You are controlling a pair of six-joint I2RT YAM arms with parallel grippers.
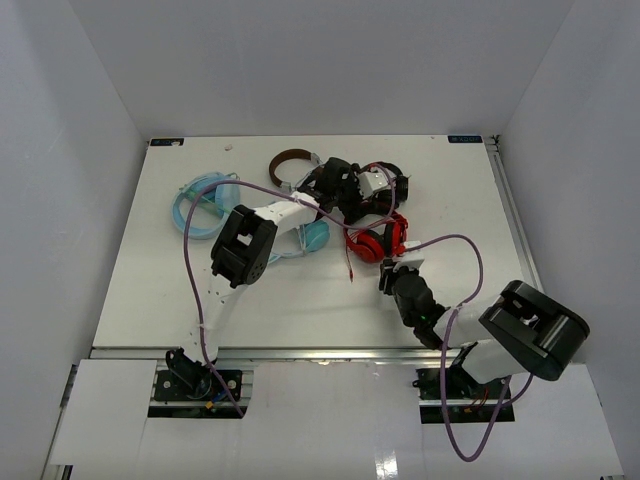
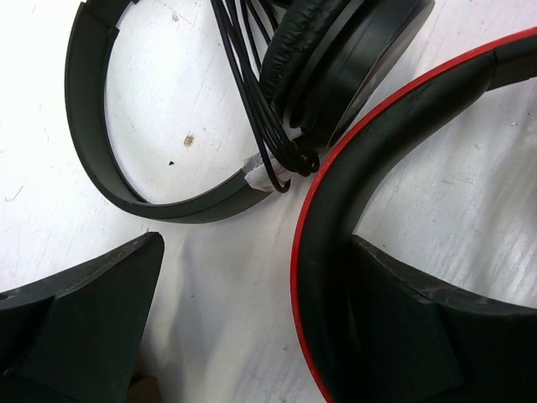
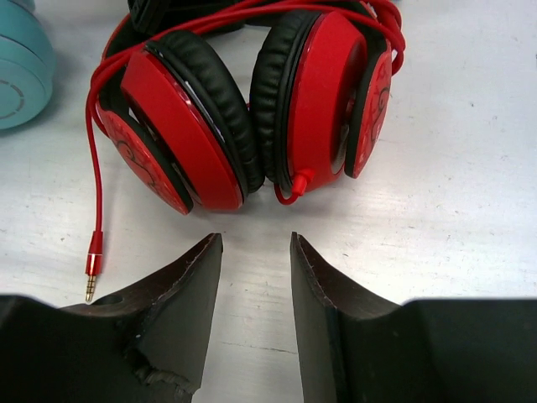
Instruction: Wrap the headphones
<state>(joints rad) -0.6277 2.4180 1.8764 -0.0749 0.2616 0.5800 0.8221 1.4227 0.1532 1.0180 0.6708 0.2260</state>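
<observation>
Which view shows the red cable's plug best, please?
Right wrist view: the plug lies close and sharp. The top view shows only a thin cable tail; the left wrist view shows none of it.

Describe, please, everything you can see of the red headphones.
The red headphones lie on the white table, both ear cups side by side on edge, just beyond the partly open right gripper. Cups look like glossy red plastic with patterned outer faces; the ear pads are black and cushioned. The headband is black with a red edge. The thin red cable loops around the cups, its plug lying loose on the table.
</observation>
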